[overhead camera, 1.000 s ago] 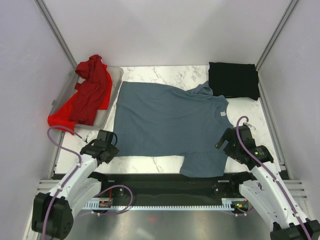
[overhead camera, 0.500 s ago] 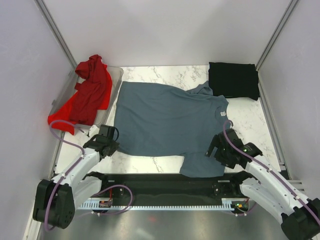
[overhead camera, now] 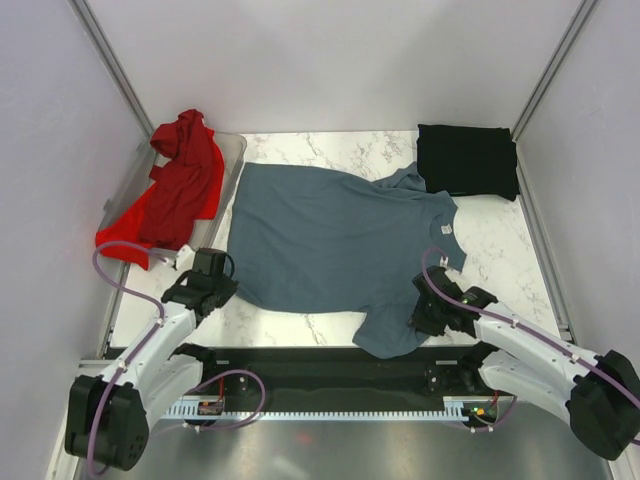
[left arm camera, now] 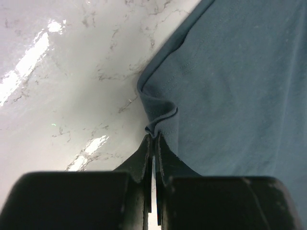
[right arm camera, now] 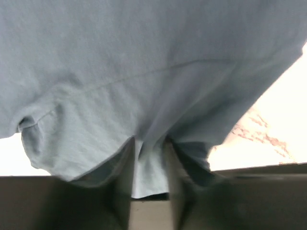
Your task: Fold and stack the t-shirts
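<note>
The slate blue-grey t-shirt [overhead camera: 340,240] lies spread flat across the middle of the marble table [overhead camera: 505,250]. My left gripper [overhead camera: 224,289] [left arm camera: 153,138] is shut on the puckered near-left hem corner of that t-shirt [left arm camera: 230,72]. At the near sleeve, my right gripper [overhead camera: 424,314] [right arm camera: 149,148] has its jaws partway apart, with a fold of the blue-grey t-shirt's [right arm camera: 144,57] cloth between the fingers. The black t-shirt [overhead camera: 467,160] sits folded at the back right. The red t-shirt [overhead camera: 180,190] lies crumpled at the back left.
The red t-shirt drapes over a clear plastic bin [overhead camera: 232,152] at the table's back left corner. Metal frame posts and pale walls close in the left, right and back sides. A black rail runs along the near edge by the arm bases.
The left gripper has closed on the hem corner. The right arm has swung left onto the near sleeve, its jaws have narrowed, and the sleeve has bunched up.
</note>
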Controlling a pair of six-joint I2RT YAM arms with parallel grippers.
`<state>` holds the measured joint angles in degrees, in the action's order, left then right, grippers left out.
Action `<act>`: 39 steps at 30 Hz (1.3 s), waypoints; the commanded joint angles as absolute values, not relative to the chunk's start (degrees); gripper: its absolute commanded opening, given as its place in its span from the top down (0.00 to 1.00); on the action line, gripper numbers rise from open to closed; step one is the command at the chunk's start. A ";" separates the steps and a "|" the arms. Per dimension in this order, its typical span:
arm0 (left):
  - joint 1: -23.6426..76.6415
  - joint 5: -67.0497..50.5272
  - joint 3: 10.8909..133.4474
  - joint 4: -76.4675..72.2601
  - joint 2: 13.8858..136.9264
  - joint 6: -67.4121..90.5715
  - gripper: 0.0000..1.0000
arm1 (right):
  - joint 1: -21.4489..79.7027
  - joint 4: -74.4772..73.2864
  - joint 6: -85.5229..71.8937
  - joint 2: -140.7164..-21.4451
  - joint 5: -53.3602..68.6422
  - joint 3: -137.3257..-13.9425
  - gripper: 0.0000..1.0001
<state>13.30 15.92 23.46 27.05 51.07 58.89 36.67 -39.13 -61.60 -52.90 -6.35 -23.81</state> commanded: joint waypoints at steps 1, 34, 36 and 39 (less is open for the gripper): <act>12.83 16.26 24.26 25.58 50.71 56.69 0.98 | 37.44 -36.38 -64.07 -53.97 -7.73 -21.45 0.70; 11.60 16.79 55.89 42.10 63.08 40.79 0.98 | 28.32 -53.01 -47.03 -65.91 -23.74 -64.68 1.00; 10.99 16.26 58.44 42.01 66.43 39.99 0.98 | 23.66 -50.90 -43.87 -68.02 -20.66 -65.65 1.00; 10.55 15.47 60.81 40.96 71.79 39.03 0.98 | 20.75 -48.70 -41.14 -71.27 -18.72 -66.62 1.00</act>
